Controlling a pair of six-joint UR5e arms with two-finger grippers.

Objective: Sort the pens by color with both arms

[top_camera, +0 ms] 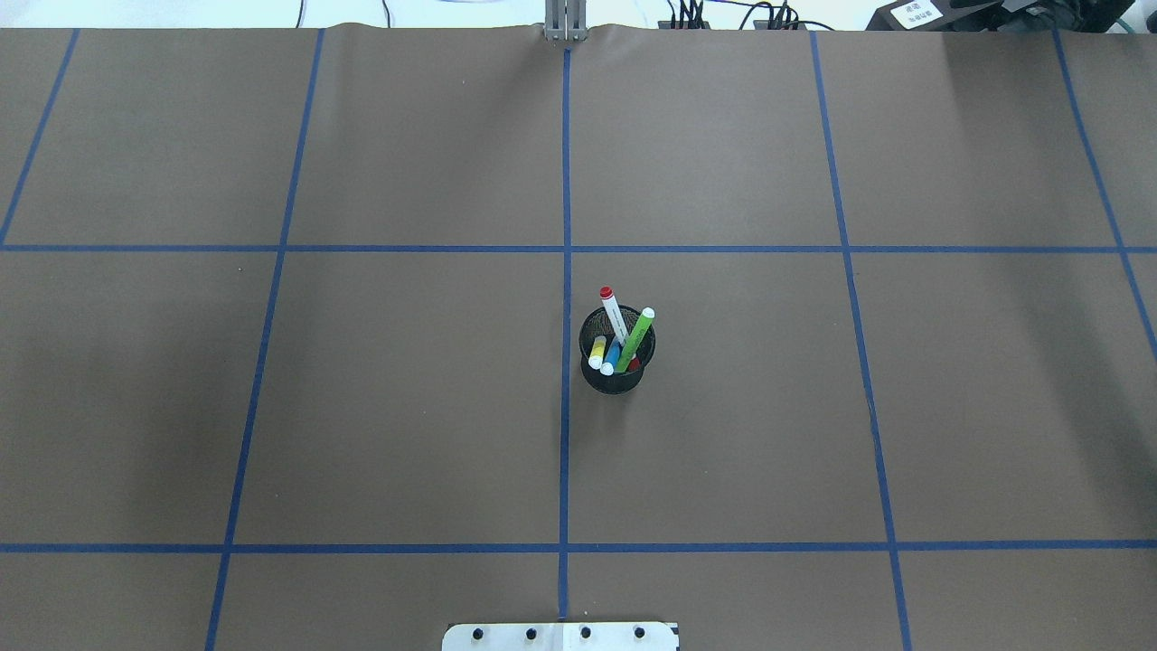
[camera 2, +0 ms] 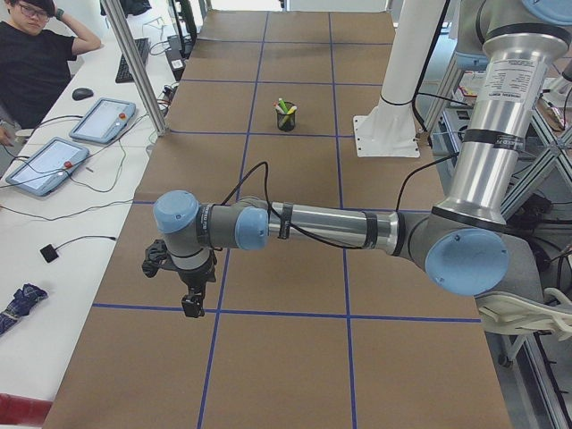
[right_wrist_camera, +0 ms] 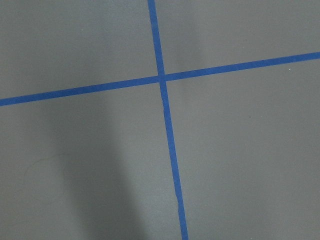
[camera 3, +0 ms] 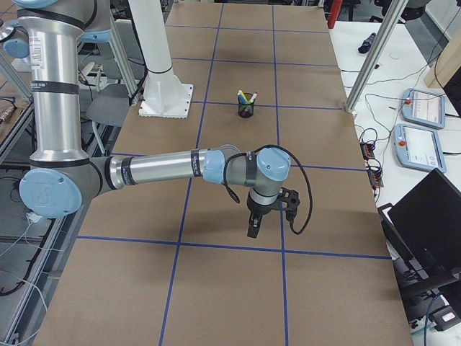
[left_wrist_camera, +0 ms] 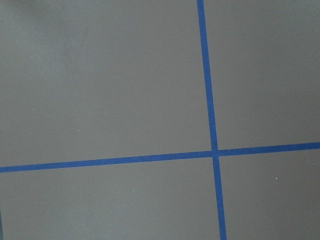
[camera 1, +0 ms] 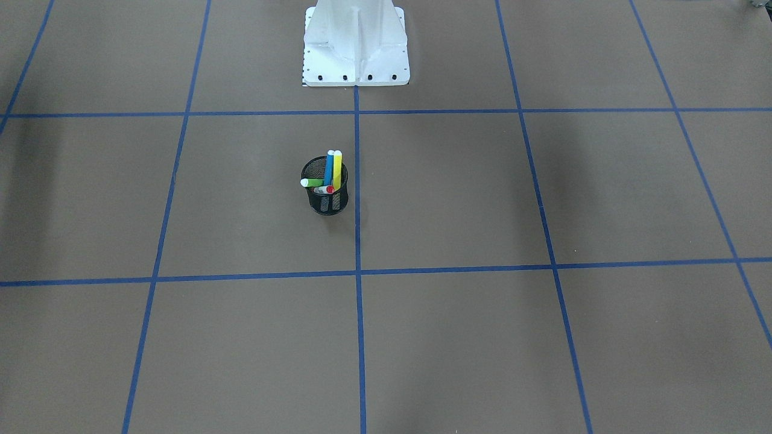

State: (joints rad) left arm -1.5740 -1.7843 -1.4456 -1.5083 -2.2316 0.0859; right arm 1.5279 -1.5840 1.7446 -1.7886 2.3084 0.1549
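**Task items.** All four pens stand in a black mesh cup (top_camera: 615, 382) near the centre of the desk (top_camera: 362, 407), just at 3 o'clock of the central blue tape line (top_camera: 566, 163) in the overhead view.
- The red-capped white pen (top_camera: 612, 312) leans out toward 12 o'clock.
- The green pen (top_camera: 638, 335) leans toward 1 o'clock.
- The yellow pen (top_camera: 597, 353) and the blue pen (top_camera: 612, 360) stand side by side at the cup's 8 o'clock side, their tips toward the camera.

**Arms.** Neither arm appears in the overhead or front views.
- The left arm (camera 2: 331, 228) stretches level over the desk, well apart from the cup. The left fingers (camera 2: 190, 307) point down above a tape line; I cannot tell whether they are open or closed.
- The right arm (camera 3: 166, 167) is posed likewise at the opposite end. The right fingers (camera 3: 251, 229) point down; I cannot tell their state either.
- Both wrist views show only brown desk surface and a tape crossing.

**Surroundings.** A white pedestal (camera 1: 356, 48) stands at 12 o'clock of the cup in the front view. A seated person (camera 2: 36, 63) is beside the desk.
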